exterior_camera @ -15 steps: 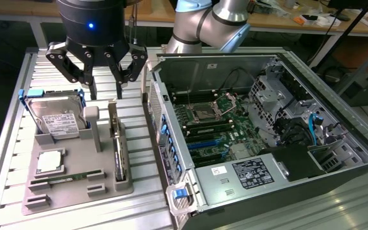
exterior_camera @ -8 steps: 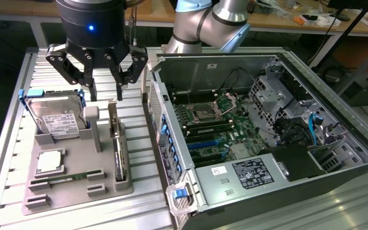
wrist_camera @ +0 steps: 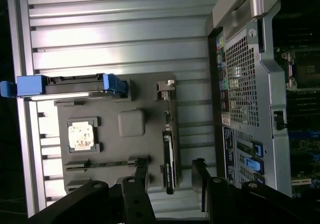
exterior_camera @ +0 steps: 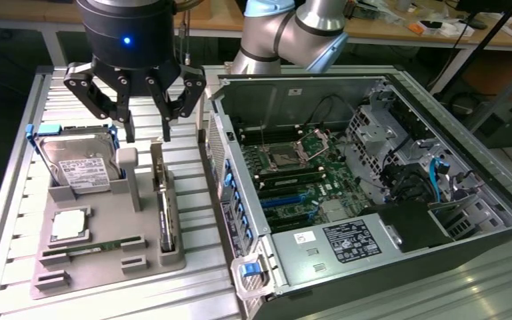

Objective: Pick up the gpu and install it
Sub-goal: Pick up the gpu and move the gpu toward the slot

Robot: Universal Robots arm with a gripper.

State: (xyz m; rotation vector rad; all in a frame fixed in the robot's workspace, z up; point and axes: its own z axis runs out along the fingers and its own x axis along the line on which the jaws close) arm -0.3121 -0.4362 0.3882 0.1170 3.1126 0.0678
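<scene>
At ten o'clock in the exterior view, above the grey holder (exterior_camera: 96, 270): gripper (exterior_camera: 147, 137) on the silver arm, jaws spread wide, grasping nothing, black fingertips (wrist_camera: 141, 166) clear of every part below.

Just beneath, toward six o'clock in the same view: gpu (exterior_camera: 165, 207), a thin dark green card standing on its long edge in a slot along the holder's side nearest the computer case (exterior_camera: 301, 80). Not yet lifted, not yet installed. Seen edge-on from the wrist camera, in line with the gap between the two fingers, untouched by either.

At nine o'clock of the gpu: hard drive (exterior_camera: 80, 165) with a white label, leaning in its own cradle, blue carrier around it. At seven o'clock of the hard drive: processor (exterior_camera: 69, 225), silver lid up, lying flat in a square recess. At six o'clock of the processor: narrow green memory stick (exterior_camera: 87, 249), standing on its long edge in slotted supports.

At three o'clock of the holder, just beside it: computer case on its side, panel off, motherboard (exterior_camera: 305, 177) exposed, empty processor socket near its middle, blue slots below that. At five o'clock inside the case: silver-grey power supply (exterior_camera: 354, 241) bearing a white-printed label.

Beneath holder and case alike: slatted aluminium table (exterior_camera: 11, 227).
</scene>
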